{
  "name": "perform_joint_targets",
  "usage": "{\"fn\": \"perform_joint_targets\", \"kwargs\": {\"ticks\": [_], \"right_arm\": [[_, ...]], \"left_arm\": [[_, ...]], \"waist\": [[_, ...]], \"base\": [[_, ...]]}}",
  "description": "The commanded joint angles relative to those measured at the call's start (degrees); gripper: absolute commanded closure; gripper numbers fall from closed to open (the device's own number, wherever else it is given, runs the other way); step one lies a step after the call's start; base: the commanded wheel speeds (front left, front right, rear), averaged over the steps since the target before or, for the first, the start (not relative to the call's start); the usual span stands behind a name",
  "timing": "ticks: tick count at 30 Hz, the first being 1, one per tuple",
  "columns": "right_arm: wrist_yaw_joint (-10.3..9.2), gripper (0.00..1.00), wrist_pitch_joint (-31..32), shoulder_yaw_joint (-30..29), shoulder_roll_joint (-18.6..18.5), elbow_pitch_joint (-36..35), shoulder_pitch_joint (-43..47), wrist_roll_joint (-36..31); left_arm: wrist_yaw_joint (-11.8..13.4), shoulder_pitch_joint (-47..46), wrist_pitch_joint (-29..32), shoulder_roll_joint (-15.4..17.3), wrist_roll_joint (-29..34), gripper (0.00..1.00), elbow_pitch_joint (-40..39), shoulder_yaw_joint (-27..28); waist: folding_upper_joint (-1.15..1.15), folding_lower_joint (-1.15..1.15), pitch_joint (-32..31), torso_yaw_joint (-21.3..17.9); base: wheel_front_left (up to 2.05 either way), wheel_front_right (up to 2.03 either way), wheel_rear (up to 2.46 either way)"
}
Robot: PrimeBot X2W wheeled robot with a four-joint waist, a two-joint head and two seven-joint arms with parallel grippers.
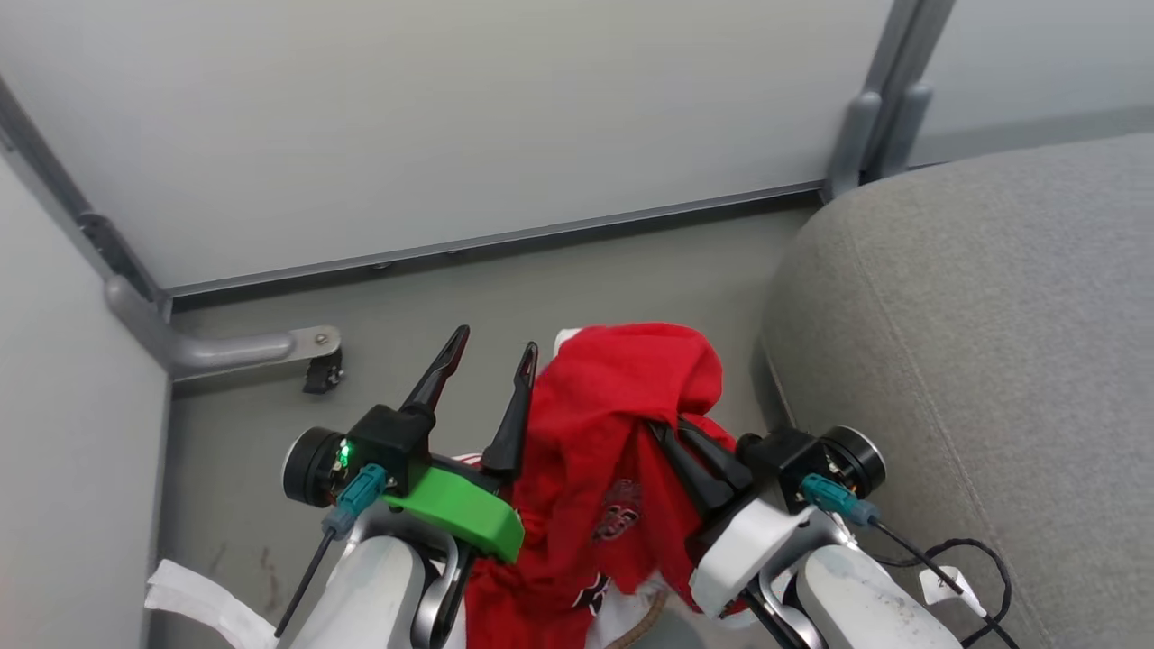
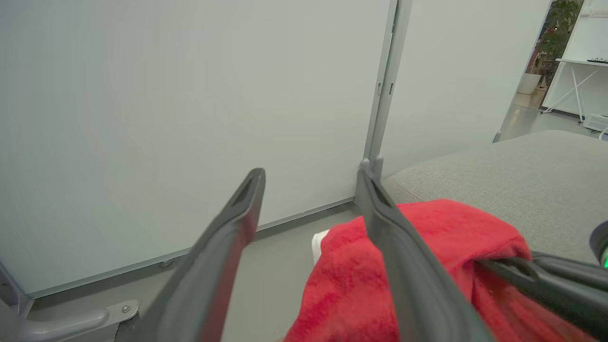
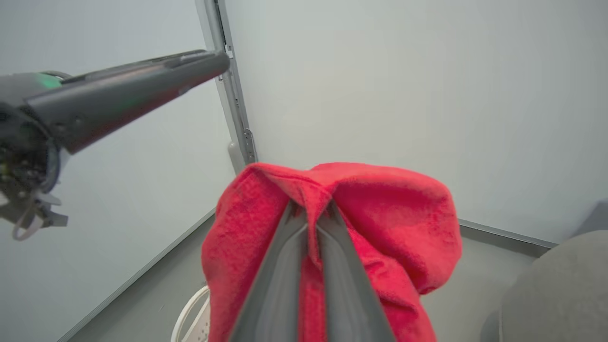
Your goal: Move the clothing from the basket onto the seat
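Observation:
A red jersey [image 1: 622, 406] with a dark-and-white logo hangs bunched in the air, held up by my right gripper [image 1: 674, 434], which is shut on a fold of it. The right wrist view shows that gripper [image 3: 311, 209] with both fingers pinching the red fabric [image 3: 380, 209] at its top. My left gripper [image 1: 496, 342] stands open just left of the jersey, holding nothing; its fingers [image 2: 228, 247] spread wide beside the cloth [image 2: 427, 266]. The grey seat [image 1: 974, 361] lies to the right. A bit of the basket's brown rim [image 1: 645, 624] and white wall [image 3: 190, 313] shows below the jersey.
Pale partition walls [image 1: 451, 117] with grey metal posts [image 1: 865, 135] close off the far side and the left. A grey bracket foot [image 1: 261, 347] sits on the floor at left. A black cable [image 1: 965, 559] runs by my right wrist. A white strip [image 1: 194, 599] lies at lower left.

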Motion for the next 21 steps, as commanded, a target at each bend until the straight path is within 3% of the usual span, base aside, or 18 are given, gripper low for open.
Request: {"fn": "perform_joint_targets", "kwargs": {"ticks": [1, 11, 21], "right_arm": [[-0.07, 1.00, -0.30, -0.27, -0.22, -0.75, 0.99, -0.47], [-0.07, 1.00, -0.30, -4.17, -0.15, -4.26, 4.39, -2.06], [-0.07, 1.00, -0.29, -11.20, -0.13, -7.79, 4.79, -4.57]], "left_arm": [[-0.18, 0.89, 0.03, 0.08, 1.05, 0.00, 0.14, 0.73], [-0.52, 2.52, 0.04, 0.13, 2.34, 0.00, 0.55, 2.41], [-0.58, 1.48, 0.03, 0.40, 3.65, 0.00, 0.03, 1.67]], "waist": [[0.00, 0.00, 1.09, -8.65], [0.00, 0.00, 2.41, -20.90], [0.00, 0.00, 5.73, -25.98]], "base": [[0.00, 0.00, 0.00], [0.00, 0.00, 0.00], [0.00, 0.00, 0.00]]}}
